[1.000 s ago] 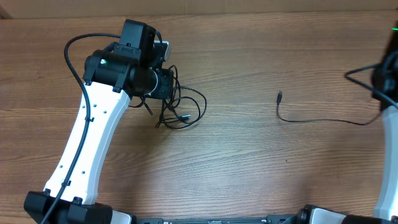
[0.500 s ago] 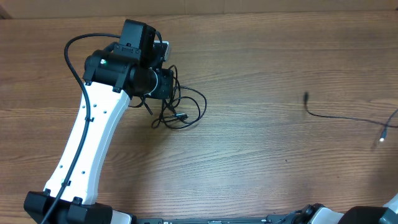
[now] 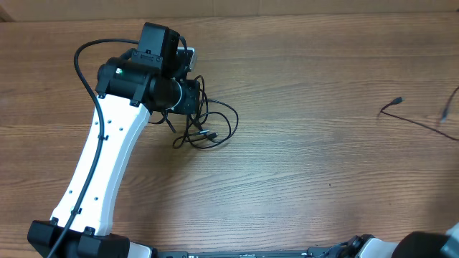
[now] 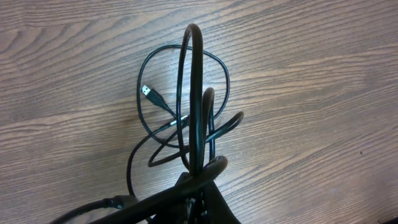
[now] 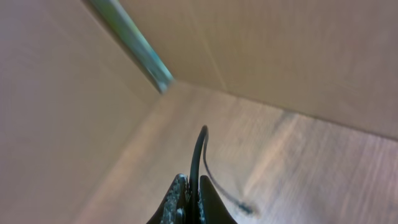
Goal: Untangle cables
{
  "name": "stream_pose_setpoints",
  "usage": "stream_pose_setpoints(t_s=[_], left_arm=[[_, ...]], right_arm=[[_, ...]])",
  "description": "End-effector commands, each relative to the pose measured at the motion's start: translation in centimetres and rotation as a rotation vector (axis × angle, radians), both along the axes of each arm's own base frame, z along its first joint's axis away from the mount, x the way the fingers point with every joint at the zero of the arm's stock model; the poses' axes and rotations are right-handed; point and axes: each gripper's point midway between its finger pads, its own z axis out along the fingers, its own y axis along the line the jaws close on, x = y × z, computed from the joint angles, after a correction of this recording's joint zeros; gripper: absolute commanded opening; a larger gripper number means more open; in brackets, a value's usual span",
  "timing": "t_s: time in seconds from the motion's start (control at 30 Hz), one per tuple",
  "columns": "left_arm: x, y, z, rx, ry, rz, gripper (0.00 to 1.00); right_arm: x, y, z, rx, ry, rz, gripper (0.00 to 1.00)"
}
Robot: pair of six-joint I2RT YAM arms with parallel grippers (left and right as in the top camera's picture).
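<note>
Fingers (image 5: 177,200) pinch cables (image 4: 182,93) — left gripper (image 4: 198,186) a tangle (image 3: 203,135) (two plugs (image 4: 148,93) showing), right gripper (image 5: 194,198) one.

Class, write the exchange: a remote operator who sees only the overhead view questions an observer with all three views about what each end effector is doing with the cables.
Operator: Overhead, the left arm hides the left end effector above the tangled cables. Is it gripping them?
Observer: Yes. In the left wrist view it is shut on strands of the tangle, and loops stand up from it.
Operator: The separate cable runs off my right edge. What holds it?
Observer: The right end effector, out of your picture. The blurred right wrist view shows it shut on that cable, which trails down toward the table.
</note>
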Motion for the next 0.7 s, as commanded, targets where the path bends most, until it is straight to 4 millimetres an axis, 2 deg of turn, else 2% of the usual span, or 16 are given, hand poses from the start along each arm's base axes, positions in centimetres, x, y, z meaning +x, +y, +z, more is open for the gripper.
stream_pose_setpoints(t_s=[0.0, 0.13, 0.23, 0.27, 0.3, 0.33, 0.37, 0.43, 0.53, 0.67], left_arm=[[0.0, 0.1, 1.1, -0.004, -0.033, -0.004, 0.04], [0.0, 0.1, 1.1, -0.004, -0.033, -0.005, 0.04], [0.0, 0.1, 1.1, -0.006, -0.031, 0.002, 0.04], [0.1, 0.1, 1.1, -0.008, -0.030, 0.006, 0.04], [0.1, 0.1, 1.1, -0.008, -0.030, 0.006, 0.04], [0.1, 0.1, 1.1, -0.008, -0.030, 0.006, 0.04], [0.1, 0.1, 1.1, -0.008, -0.030, 0.006, 0.04], [0.1, 0.1, 1.1, -0.008, -0.030, 0.006, 0.04], [0.1, -0.1, 1.1, -0.016, -0.033, 0.002, 0.04], [0.6, -3.1, 2.6, -0.171, -0.068, -0.073, 0.04]], right_arm=[[0.7, -0.9, -4.4, 0.041, 0.130, 0.031, 0.04], [1.2, -1.3, -8.5, 0.122, 0.222, 0.034, 0.04], [1.3, -1.4, -10.8, 0.167, 0.271, 0.037, 0.16], [1.4, -1.3, -11.1, 0.174, 0.275, 0.041, 0.24], [1.8, -1.1, -11.1, 0.181, 0.265, 0.057, 0.46], [2.2, -0.7, -10.9, 0.187, 0.245, 0.083, 0.61], [2.9, -0.1, -10.6, 0.200, 0.217, 0.126, 0.70], [4.6, 1.8, -10.2, 0.227, 0.164, 0.272, 0.74], [6.5, 5.1, -9.3, 0.262, 0.091, 0.475, 0.75], [7.7, 9.2, -9.1, 0.296, 0.078, 0.642, 0.77]])
